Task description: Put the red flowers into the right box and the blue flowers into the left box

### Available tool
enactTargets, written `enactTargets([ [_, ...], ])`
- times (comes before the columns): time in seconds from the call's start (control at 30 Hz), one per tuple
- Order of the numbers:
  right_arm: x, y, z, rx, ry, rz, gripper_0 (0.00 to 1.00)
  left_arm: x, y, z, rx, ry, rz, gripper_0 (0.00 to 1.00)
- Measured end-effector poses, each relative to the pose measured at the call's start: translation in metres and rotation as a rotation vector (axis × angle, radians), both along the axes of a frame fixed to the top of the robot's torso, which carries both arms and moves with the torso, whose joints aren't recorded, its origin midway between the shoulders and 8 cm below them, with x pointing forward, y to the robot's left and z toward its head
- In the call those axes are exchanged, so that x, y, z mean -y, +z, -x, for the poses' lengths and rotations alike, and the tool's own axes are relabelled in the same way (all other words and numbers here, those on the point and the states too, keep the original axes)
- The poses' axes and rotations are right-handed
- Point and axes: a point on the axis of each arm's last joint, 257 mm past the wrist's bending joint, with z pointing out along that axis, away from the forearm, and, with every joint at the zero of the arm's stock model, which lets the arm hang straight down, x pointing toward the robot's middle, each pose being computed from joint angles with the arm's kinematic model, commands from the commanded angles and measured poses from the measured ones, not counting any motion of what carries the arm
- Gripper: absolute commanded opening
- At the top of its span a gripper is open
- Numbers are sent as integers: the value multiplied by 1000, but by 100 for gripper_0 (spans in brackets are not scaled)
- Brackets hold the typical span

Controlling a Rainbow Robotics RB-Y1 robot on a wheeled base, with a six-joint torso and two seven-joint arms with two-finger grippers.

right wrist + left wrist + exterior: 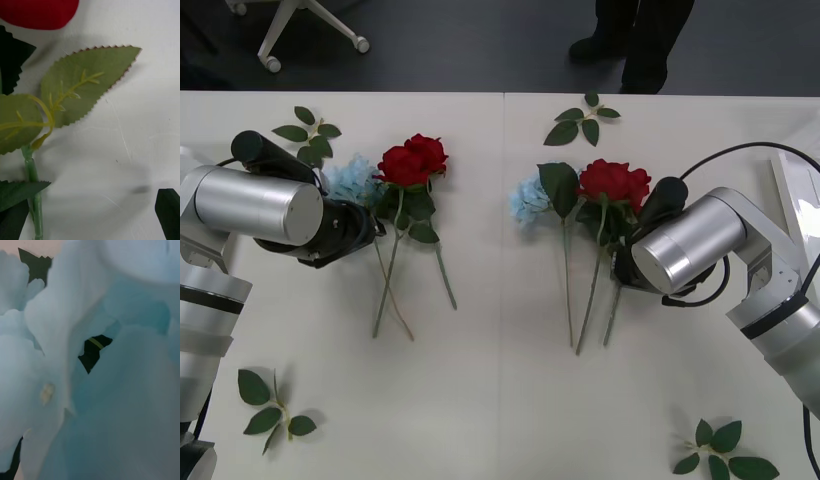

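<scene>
On the white table (500,400), two bunches of artificial flowers are laid, one toward 10 o'clock from its middle and one toward 2 o'clock. Each holds a deep red rose with layered petals (412,160), dark green leaves and a long green stem trailing toward 6 o'clock, and a pale sky-blue cluster of tiny petals (352,182) is set at 9 o'clock of each rose head, touching its leaves. The left gripper (365,228) is lowered onto the left bunch's blue cluster, whose petals are pressed close before the left wrist camera; how it is set cannot be told. The right gripper (623,262) is held spread wide at 5 o'clock of the right rose, one black finger (168,212) clear of the serrated leaf (86,82), grasping nothing.
</scene>
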Motion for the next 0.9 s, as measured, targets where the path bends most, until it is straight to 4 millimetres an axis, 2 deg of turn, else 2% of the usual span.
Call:
enactTargets([
  [0.13, -2, 3, -4, 5, 8, 8, 100, 0, -4, 2, -6, -8, -25, 100],
  [0.17, -2, 4, -5, 7, 8, 7, 89, 2, -6, 3, -10, -14, -31, 100],
  [0.23, -4, 5, -8, 17, 12, 1, 24, 5, -11, 5, -21, -25, -37, 100],
  [0.27, -6, 5, -9, 23, 15, -4, 0, 7, -14, 7, -28, -29, -39, 97],
  [0.33, -9, 4, -9, 22, 19, -10, 0, 11, -20, 9, -39, -30, -36, 91],
  [0.4, -13, 2, -7, 12, 32, -14, 0, 16, -24, 10, -46, -30, -32, 71],
  [0.43, -15, 1, -6, 6, 49, -14, 0, 20, -26, 11, -49, -31, -28, 53],
  [0.47, -17, 1, -6, 1, 63, -13, 0, 23, -27, 12, -53, -32, -23, 26],
  [0.5, -18, 0, -5, -4, 77, -11, 0, 26, -29, 12, -57, -34, -18, 9],
  [0.53, -20, 0, -5, -7, 79, -14, 0, 29, -31, 13, -61, -35, -13, 0],
  [0.73, -23, 0, -7, -16, 78, -27, 0, 40, -35, 14, -64, -42, -10, 0],
  [0.9, -26, -1, -5, -24, 80, -41, 0, 40, -35, 14, -63, -54, -16, 0],
])
